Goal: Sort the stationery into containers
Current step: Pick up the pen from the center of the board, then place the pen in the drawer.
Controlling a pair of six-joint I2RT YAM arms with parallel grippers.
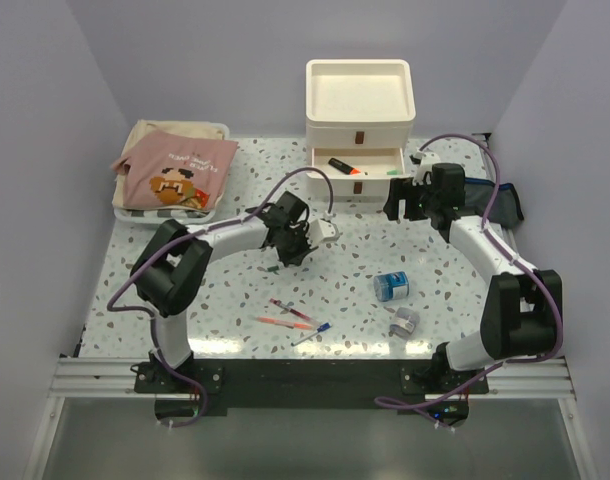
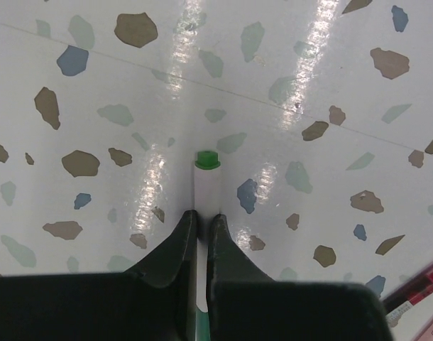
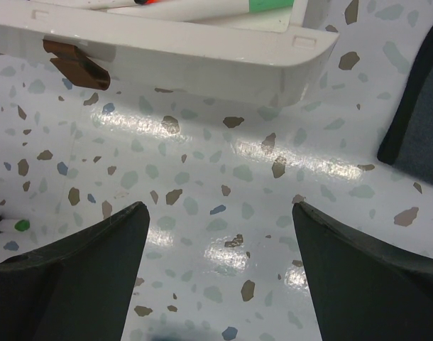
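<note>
Obs.: the speckled terrazzo-pattern white tabletop [image 1: 235,300] is walled on the left, back and right. The cream-white boxy drawer unit [image 1: 360,125] stands against the back wall at centre. One cream drawer with a small brown handle [image 3: 78,64] is pulled out toward the arms, and an orange marker [image 1: 343,166] lies inside it. The left gripper [image 2: 201,224] is at mid-table, just short of that drawer, with bare surface between them. Its dark fingers [image 2: 177,249] are pinched tight on a white-barrelled marker with a green cap [image 2: 207,174], cap pointing back toward the wrist, barrel low over the table; contact with the table cannot be told. The right gripper [image 3: 220,209] hangs by the drawer's right front corner, jaws spread wide, nothing between them. The flat dark navy pouch [image 3: 419,135] lies close on its right, near the right wall. Toward the near edge lie thin red pens [image 1: 288,314] and a blue-tipped pen [image 1: 313,333], with a blue roll [image 1: 391,286] and a grey roll [image 1: 405,321] to their right, all well apart from both grippers. A pink printed cloth bag [image 1: 180,172] fills the back-left corner.
</note>
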